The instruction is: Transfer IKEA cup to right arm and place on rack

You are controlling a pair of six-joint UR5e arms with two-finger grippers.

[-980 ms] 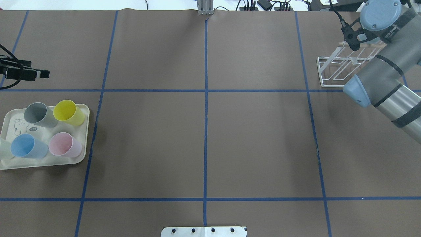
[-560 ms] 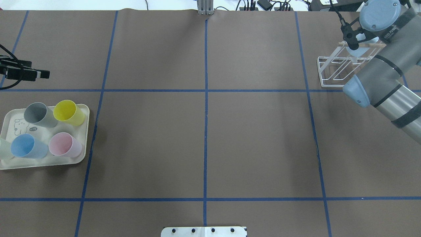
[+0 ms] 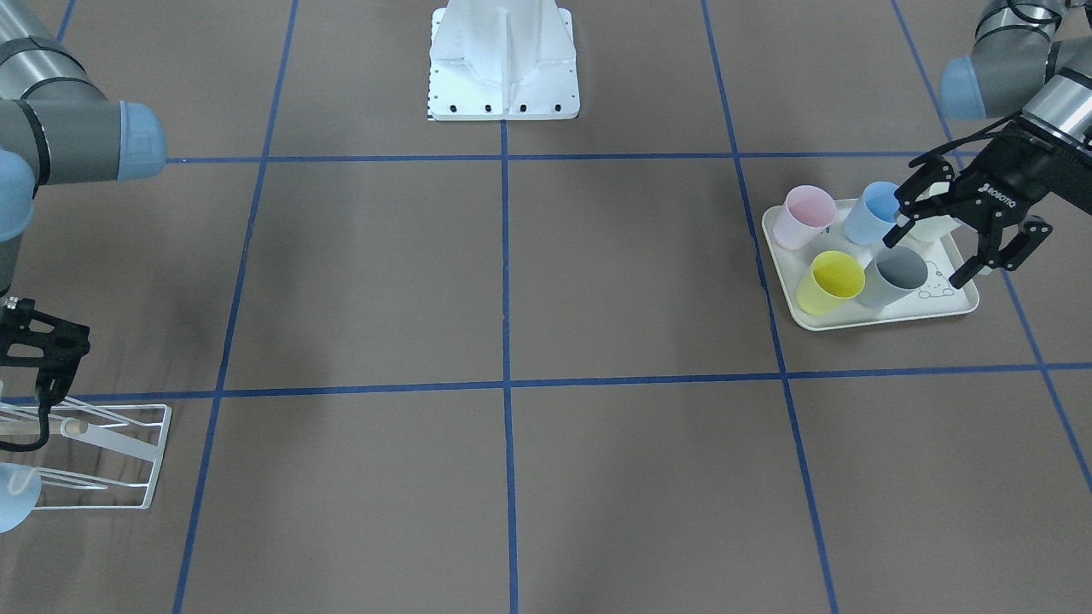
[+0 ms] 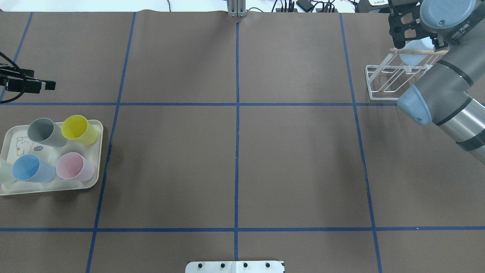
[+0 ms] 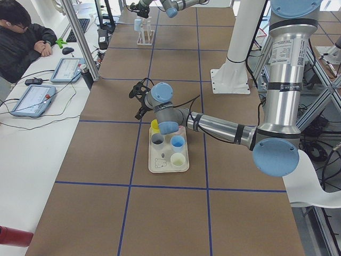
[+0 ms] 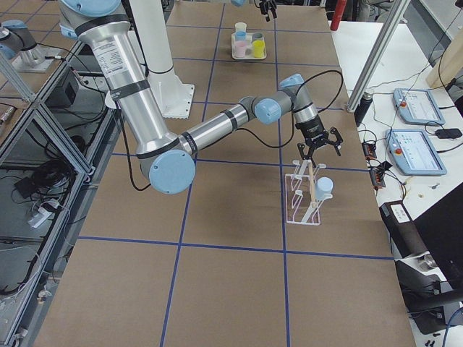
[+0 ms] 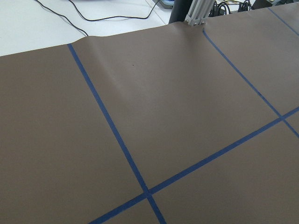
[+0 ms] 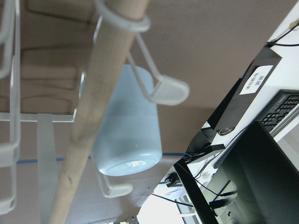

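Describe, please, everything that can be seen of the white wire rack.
The rack is a white frame of thin wire, with a rectangular base and upturned prongs ending in flat tips. A light wooden dowel passes through wire loops along its top. It stands upright on the brown table, at the robot's far right. One pale blue cup hangs tilted among its prongs beside the dowel, closed base outward.

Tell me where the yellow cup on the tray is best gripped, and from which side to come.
Grip the yellow cup by its wall at the rim, one finger inside the open mouth and one outside, coming from above. It stands upright, mouth up, with the grey cup close beside it on the tray, so a sideways approach would probably be crowded.
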